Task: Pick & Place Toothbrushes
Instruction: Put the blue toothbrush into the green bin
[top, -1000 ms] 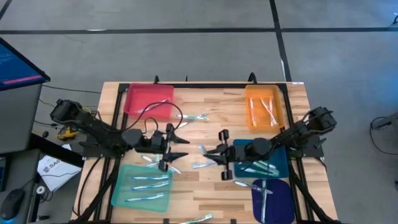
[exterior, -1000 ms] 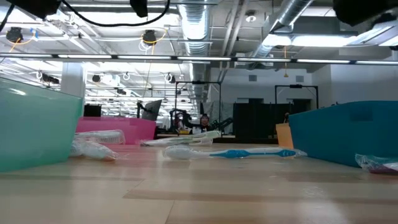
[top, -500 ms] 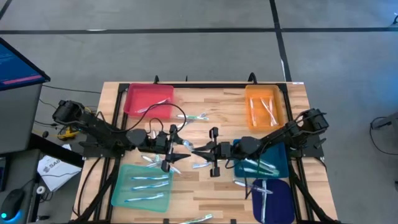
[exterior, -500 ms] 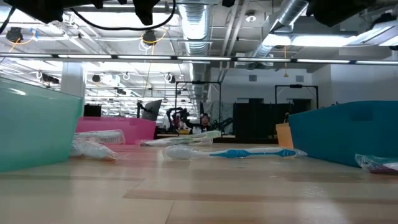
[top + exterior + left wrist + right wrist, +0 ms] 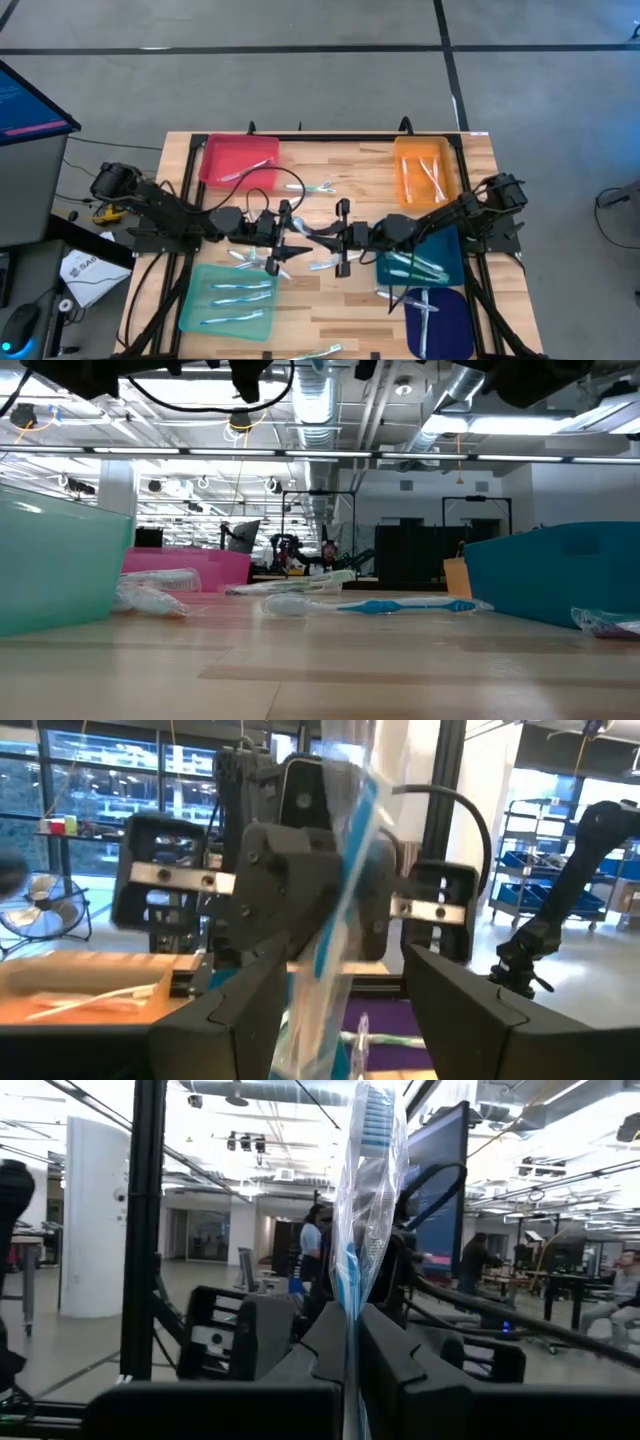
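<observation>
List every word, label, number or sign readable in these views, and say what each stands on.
None can be read for certain.
White paper left of the table: dark print, too small to read.
Blue screen at far left: a pink strip, too blurred to read.
Wrapped toothbrush in the right hand: no legible print.

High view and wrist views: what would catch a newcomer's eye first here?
The two grippers meeting nose to nose over the table's middle: the right gripper is shut on a wrapped blue toothbrush, held between the left gripper's open fingers. Around them sit coloured trays, the red tray and orange tray at the far corners.
</observation>
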You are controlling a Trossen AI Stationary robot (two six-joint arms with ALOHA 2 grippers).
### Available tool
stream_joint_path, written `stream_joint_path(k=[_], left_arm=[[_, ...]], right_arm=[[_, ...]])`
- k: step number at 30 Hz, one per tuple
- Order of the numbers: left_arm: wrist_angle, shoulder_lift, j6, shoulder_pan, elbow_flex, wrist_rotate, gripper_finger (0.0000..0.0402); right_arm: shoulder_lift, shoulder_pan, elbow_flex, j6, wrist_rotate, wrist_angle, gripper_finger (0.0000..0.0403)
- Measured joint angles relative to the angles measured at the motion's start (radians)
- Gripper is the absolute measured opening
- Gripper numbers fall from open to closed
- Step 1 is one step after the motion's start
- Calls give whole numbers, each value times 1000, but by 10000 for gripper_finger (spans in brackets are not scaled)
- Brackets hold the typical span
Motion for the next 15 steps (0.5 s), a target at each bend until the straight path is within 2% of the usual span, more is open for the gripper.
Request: stream_joint_path(k=[10, 15], left_arm=[[-4, 53, -1, 1, 42, 14, 199], [-7, 53, -1, 1, 42, 14, 173]], right_arm=[[0, -1, 0, 0, -22, -10, 4], [0, 1, 0, -1, -23, -4, 4]])
